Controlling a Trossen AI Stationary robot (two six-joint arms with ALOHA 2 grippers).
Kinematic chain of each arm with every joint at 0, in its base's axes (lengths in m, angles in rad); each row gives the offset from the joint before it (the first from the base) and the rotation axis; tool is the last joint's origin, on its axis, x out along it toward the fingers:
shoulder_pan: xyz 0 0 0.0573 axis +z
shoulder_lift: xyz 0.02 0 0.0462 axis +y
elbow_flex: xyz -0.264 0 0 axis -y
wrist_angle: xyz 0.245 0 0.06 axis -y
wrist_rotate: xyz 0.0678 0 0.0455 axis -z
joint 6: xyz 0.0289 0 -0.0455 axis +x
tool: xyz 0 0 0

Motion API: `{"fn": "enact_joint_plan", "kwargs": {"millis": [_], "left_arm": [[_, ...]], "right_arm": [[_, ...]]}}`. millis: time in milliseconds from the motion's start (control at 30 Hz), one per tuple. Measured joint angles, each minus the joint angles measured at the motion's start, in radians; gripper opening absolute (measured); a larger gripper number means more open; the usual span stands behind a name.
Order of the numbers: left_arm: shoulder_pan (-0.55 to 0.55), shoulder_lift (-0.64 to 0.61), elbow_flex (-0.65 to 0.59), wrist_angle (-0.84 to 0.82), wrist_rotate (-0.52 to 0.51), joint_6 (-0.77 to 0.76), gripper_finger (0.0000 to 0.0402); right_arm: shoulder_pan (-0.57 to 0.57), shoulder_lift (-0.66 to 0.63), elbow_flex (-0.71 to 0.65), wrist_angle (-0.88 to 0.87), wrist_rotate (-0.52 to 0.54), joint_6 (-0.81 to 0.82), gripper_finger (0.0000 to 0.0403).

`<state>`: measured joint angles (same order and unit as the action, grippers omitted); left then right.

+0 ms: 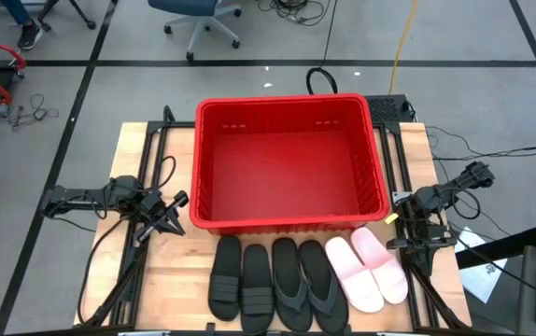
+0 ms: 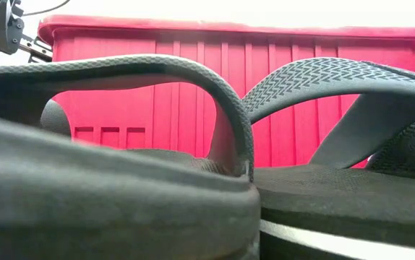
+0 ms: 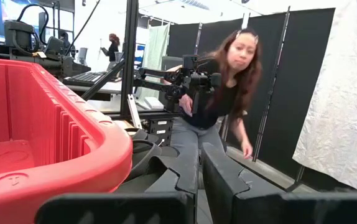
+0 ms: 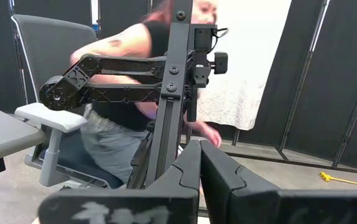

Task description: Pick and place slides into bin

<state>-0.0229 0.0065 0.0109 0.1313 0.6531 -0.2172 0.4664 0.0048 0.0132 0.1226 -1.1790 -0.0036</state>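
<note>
High view, we list six slides [image 1: 305, 275] in a row on the surface before the red bin [image 1: 287, 154], none binned; left end effector [image 1: 173, 222] and right end effector [image 1: 408, 222] closed, empty; next, we judge, a reach and opening.

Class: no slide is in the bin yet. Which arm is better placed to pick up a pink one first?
Probably the right. Its pincer rests shut beside the pink slides; the left pincer lies beyond the black slides, across the row. The bin holds nothing.
</note>
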Motion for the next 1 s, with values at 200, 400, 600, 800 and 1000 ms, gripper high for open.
{"fn": "enact_joint_plan", "kwargs": {"millis": [200, 400, 600, 800, 1000], "left_arm": [[0.000, 0.000, 0.000, 0.000, 0.000, 0.000, 0.0021], [0.000, 0.000, 0.000, 0.000, 0.000, 0.000, 0.0021], [0.000, 0.000, 0.000, 0.000, 0.000, 0.000, 0.0021], [0.000, 0.000, 0.000, 0.000, 0.000, 0.000, 0.0021], [0.000, 0.000, 0.000, 0.000, 0.000, 0.000, 0.0021]], "right_arm": [[0.000, 0.000, 0.000, 0.000, 0.000, -0.011, 0.0000], [0.000, 0.000, 0.000, 0.012, 0.003, 0.120, 0.0000], [0.000, 0.000, 0.000, 0.098, 0.159, 0.079, 0.0000], [0.000, 0.000, 0.000, 0.206, 0.426, 0.124, 0.0000], [0.000, 0.000, 0.000, 0.275, 0.471, 0.133, 0.0000]]}}
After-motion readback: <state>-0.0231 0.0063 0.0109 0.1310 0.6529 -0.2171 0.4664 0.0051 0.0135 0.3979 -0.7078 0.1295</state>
